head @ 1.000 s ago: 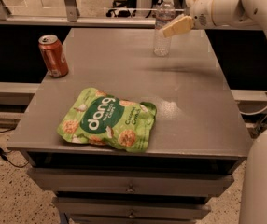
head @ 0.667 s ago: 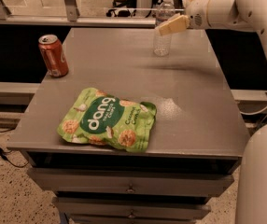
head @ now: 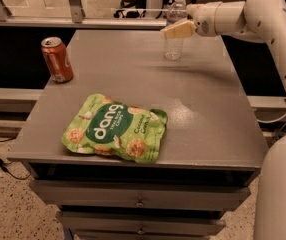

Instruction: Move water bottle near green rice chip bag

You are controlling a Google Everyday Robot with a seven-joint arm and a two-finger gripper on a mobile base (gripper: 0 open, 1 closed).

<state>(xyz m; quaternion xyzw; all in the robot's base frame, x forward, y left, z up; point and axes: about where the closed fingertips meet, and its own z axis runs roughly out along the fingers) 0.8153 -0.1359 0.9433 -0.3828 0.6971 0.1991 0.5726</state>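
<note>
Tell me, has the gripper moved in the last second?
Yes: the gripper has slid slightly left, further across the water bottle, which stands unmoved.

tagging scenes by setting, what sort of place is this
Probably an office or lab: grey drawer cabinet, speckled floor, wheeled chair behind. The gripper is at the water bottle near the back.
</note>
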